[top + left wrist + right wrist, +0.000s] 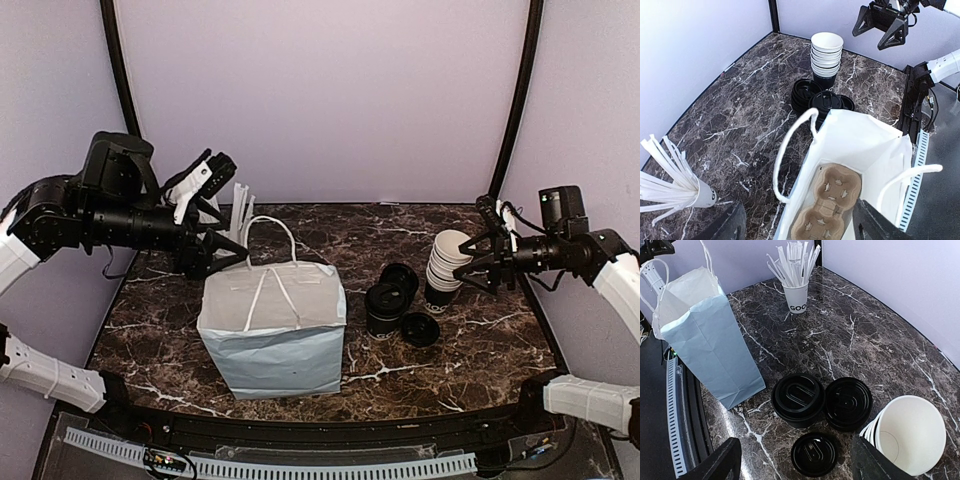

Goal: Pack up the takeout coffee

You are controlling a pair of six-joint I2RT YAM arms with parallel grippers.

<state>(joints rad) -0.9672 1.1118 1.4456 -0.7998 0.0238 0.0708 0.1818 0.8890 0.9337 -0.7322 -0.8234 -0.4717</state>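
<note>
Careful: right pincer (797,462) hangs spread and empty, takeout coffee (799,399) just ahead, but cup stack (910,435) crowds its right finger, an easy knock-over.

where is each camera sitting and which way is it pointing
Top external: above and behind the arm bases, looking down across the table; both arms show, left gripper by the paper bag, right gripper by the cup stack.
Left wrist: looks down into the bag at the cup carrier; its fingers at the bottom edge.
Right wrist: looks down at the takeout coffee and loose lids; its fingers at the bottom edge.
Shared: both wrist views show bag and cup stack.
</note>
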